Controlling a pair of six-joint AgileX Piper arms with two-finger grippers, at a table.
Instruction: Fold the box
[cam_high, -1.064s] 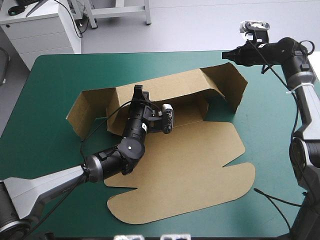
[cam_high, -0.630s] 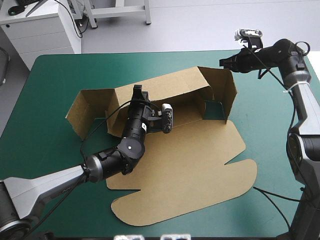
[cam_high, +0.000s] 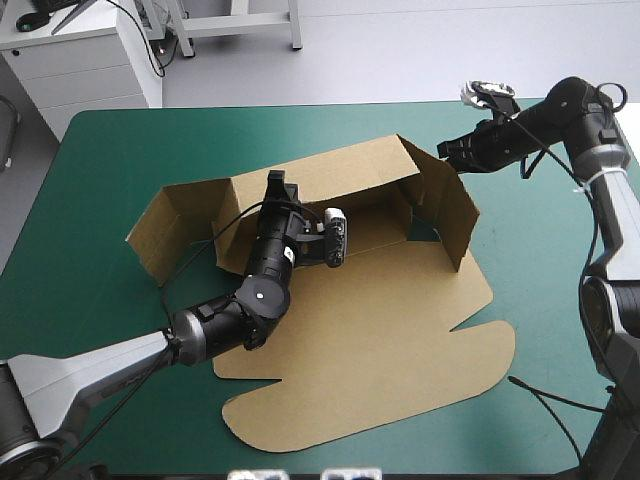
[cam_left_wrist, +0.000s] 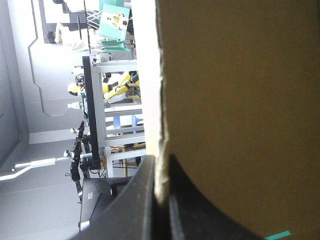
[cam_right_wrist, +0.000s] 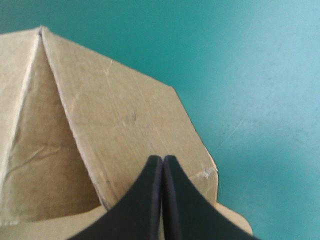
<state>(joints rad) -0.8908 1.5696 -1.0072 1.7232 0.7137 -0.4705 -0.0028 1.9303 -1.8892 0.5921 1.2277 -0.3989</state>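
Note:
The brown box (cam_high: 380, 320) lies in the middle of the teal-green cover, its lid flat toward the front. Its back wall (cam_high: 340, 172) stands raised. My left gripper (cam_high: 275, 186) is shut on that wall's top edge; in the left wrist view the board (cam_left_wrist: 240, 100) fills the space ahead, and its edge runs between the fingers of the left gripper (cam_left_wrist: 161, 167). My right gripper (cam_high: 447, 150) is shut, with its tip against the outer face of the right end flap (cam_high: 452, 205), which stands angled inward. In the right wrist view the right gripper (cam_right_wrist: 163, 161) points at that flap (cam_right_wrist: 125, 115).
The left end flap (cam_high: 172, 215) stands half raised and open outward. Bare teal-green cover (cam_high: 560, 300) lies to the right of the box and along the far edge. A white cabinet (cam_high: 80, 50) stands beyond the far left corner.
My right gripper has moved down and inward, swinging the right end flap round toward the box's inside. The left gripper has kept its hold on the back wall without moving.

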